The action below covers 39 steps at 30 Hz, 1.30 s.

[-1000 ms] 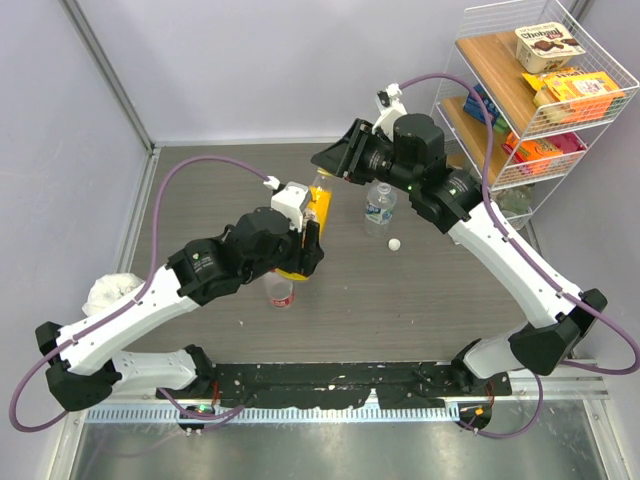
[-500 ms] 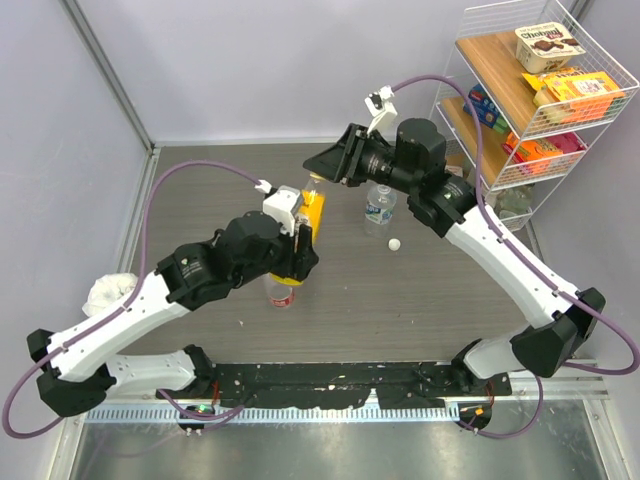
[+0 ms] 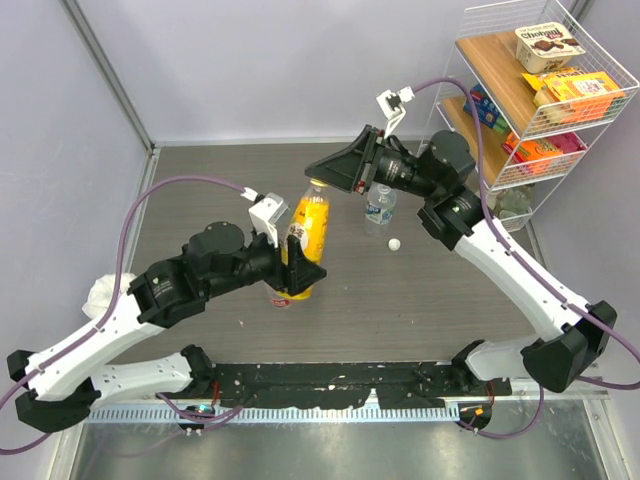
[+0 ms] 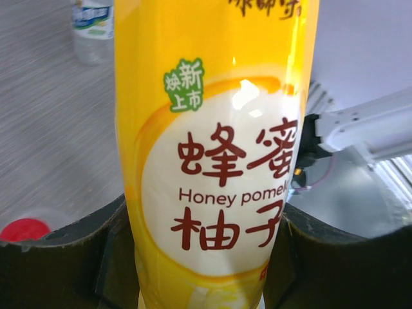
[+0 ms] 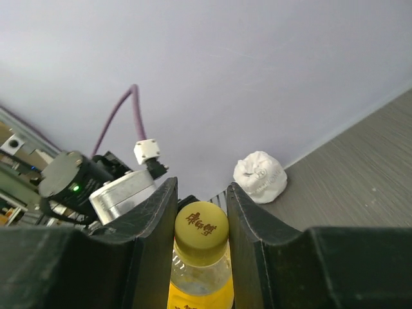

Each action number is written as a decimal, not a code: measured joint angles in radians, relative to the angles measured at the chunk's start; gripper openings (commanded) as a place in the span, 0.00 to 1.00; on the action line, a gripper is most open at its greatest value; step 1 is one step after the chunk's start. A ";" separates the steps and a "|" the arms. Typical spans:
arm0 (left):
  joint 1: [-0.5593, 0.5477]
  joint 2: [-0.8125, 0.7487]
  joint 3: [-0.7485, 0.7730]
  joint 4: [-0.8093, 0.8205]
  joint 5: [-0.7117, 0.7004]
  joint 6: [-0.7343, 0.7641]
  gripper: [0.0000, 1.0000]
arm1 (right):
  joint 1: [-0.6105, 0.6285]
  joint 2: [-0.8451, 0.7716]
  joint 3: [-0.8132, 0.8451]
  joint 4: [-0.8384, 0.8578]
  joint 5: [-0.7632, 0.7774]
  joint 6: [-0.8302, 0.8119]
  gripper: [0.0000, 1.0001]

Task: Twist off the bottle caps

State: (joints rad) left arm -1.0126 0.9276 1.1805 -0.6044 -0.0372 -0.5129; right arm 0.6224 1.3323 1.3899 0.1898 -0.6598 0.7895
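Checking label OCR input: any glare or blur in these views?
Left wrist: yellow bottle label sharp, one small glare spot above the red characters; clear bottle behind is soft. Right wrist: yellow cap in focus, fingers dark, underexposed. Top external: evenly lit, sharp, no glare.

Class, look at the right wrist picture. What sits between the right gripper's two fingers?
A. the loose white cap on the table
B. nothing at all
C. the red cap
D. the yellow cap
D: the right gripper is closed with a finger on each side of the yellow cap, which is on top of the yellow bottle that the left gripper holds by its body.
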 measured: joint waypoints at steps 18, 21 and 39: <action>-0.002 -0.072 -0.081 0.234 0.263 -0.044 0.02 | -0.003 -0.071 -0.016 0.190 -0.146 0.098 0.01; -0.002 -0.080 -0.090 0.238 0.265 -0.048 0.02 | -0.003 -0.071 -0.020 0.198 -0.152 0.110 0.11; -0.002 -0.061 -0.071 0.151 0.109 -0.027 0.00 | -0.073 -0.068 0.048 0.039 -0.040 0.116 0.99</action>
State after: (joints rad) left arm -1.0142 0.8669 1.1099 -0.4530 0.0723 -0.5400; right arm 0.5495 1.2640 1.4384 0.2283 -0.6994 0.9051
